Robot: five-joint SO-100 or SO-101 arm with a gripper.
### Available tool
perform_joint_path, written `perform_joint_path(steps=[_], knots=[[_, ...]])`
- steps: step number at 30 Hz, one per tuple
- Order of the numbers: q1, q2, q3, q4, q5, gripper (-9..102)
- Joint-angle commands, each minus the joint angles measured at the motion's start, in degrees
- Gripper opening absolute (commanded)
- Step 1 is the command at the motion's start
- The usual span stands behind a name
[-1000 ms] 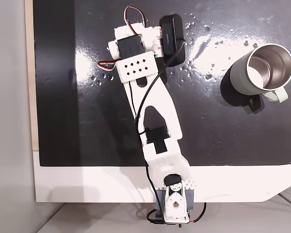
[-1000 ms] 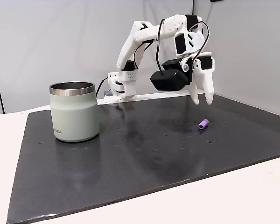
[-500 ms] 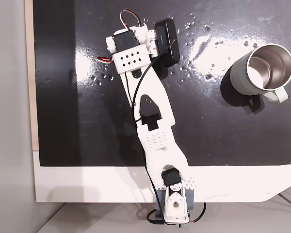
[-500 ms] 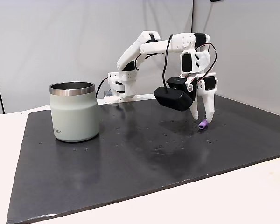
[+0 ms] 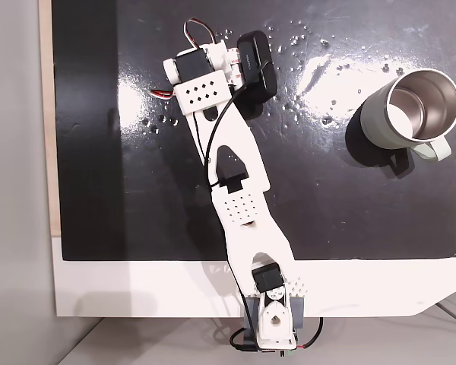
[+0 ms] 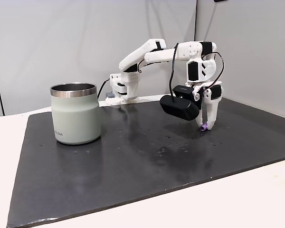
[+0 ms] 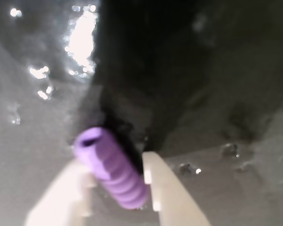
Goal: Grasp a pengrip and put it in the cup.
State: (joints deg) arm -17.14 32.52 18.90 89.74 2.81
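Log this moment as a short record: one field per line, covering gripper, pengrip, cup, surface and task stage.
gripper: gripper down at the mat, a finger on each side of the pengrip; whether the fingers press on it cannot be told
pengrip: purple ribbed pengrip lying on the mat between the fingers, open end towards the wrist camera; also seen at the fingertips in a fixed view
cup: grey-green cup upright, steel inside, apart from the arm; handle seen in a fixed view
surface: black mat on a white table
task stage: pengrip not yet lifted

Black mat (image 6: pixel 133 161) — cup (image 6: pixel 76 114), pengrip (image 6: pixel 204 127)
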Motion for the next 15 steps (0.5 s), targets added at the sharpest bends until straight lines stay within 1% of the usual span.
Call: perform_joint_path(steps=[1, 8, 15], knots=[[-0.3, 0.4, -2.2, 0.2, -0.4, 0], [0.3, 4.0, -1.6, 1.1, 0.1, 0], [2.2, 21.8, 6.2, 0.7, 1.8, 0]])
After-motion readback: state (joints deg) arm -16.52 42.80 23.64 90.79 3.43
